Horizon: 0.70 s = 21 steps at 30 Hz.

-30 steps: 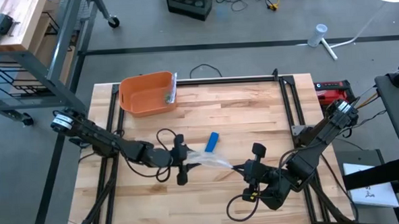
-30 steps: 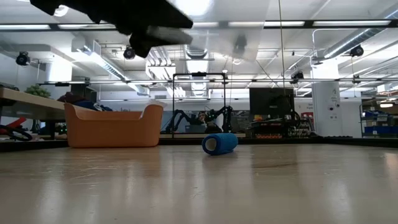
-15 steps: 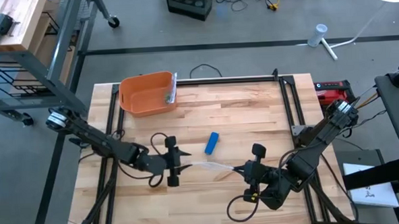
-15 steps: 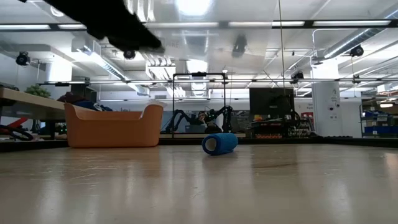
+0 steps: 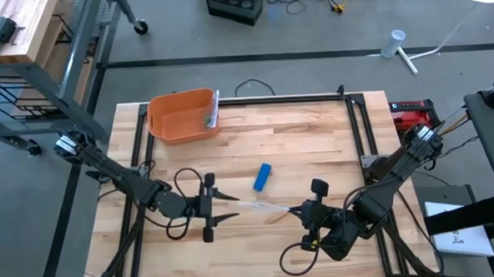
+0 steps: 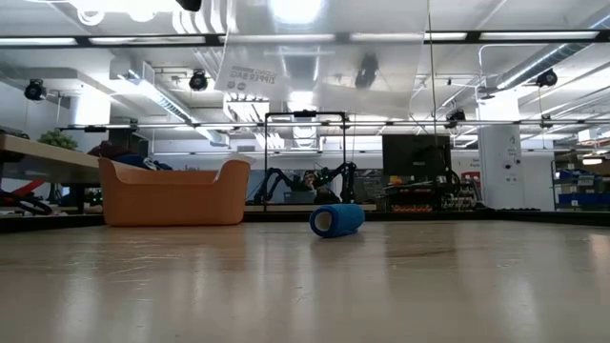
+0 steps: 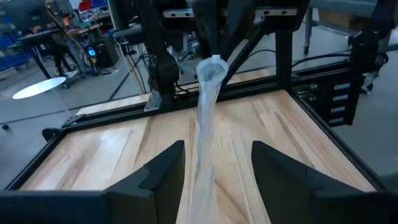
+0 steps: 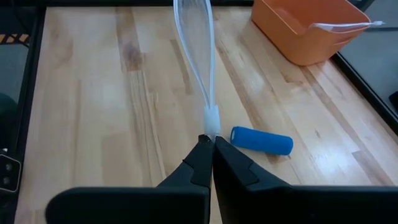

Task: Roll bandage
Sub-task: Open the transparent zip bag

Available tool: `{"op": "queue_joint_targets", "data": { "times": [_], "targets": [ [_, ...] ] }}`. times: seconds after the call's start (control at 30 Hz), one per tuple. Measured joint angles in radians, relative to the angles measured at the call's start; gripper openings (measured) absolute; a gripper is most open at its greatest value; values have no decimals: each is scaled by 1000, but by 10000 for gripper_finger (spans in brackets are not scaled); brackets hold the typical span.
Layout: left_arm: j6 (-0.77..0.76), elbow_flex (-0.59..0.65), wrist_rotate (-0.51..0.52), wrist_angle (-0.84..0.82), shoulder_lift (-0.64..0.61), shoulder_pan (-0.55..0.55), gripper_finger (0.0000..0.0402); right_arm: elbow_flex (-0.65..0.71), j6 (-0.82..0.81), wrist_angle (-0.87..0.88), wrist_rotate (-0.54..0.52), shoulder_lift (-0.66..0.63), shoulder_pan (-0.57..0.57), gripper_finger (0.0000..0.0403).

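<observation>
- Clear plastic sleeve (image 5: 254,207) hung stretched above the wooden table (image 5: 297,145); looked light, limp, slippery, best pinched at its ends.
- Right gripper (image 8: 210,144) clamped shut on one end.
- Left gripper (image 7: 214,163) stood open around the other.
- Blue bandage roll (image 5: 263,177) lay nearby on the table, soft and light.

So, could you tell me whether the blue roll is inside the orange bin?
No, the blue roll lies on the table, apart from the orange bin.

I see grey concrete floor (image 5: 309,35) around my table, a wooden workbench (image 5: 12,28) upper left, ceiling strip lights (image 6: 534,36) overhead.
</observation>
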<state>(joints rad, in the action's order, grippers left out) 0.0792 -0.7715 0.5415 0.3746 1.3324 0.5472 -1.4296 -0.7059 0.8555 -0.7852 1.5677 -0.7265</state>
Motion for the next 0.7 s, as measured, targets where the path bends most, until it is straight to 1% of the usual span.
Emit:
{"op": "queue_joint_targets", "data": {
  "times": [0.13, 0.23, 0.3, 0.4, 0.57, 0.7],
  "targets": [
    [-6, -1, 3, 13, 3, 0, 176, 0, 1, 0, 0, 0, 0, 2],
    [-8, -6, 55, 50, -3, 1, 174, 0, 1, 0, 1, 0, 0, 2],
    [-8, -17, 75, 56, -5, 1, 168, 0, 1, 0, 3, 0, 0, 2],
    [-9, -18, 75, 51, -5, 1, 153, 1, 1, 0, 3, 0, 0, 2],
    [-37, -18, 40, 54, -6, 2, 112, 1, 1, 0, 3, 0, 0, 2],
    [-37, -18, 24, 62, -10, 2, 57, 1, 1, 1, 3, 0, 0, 2]
  ]
}}
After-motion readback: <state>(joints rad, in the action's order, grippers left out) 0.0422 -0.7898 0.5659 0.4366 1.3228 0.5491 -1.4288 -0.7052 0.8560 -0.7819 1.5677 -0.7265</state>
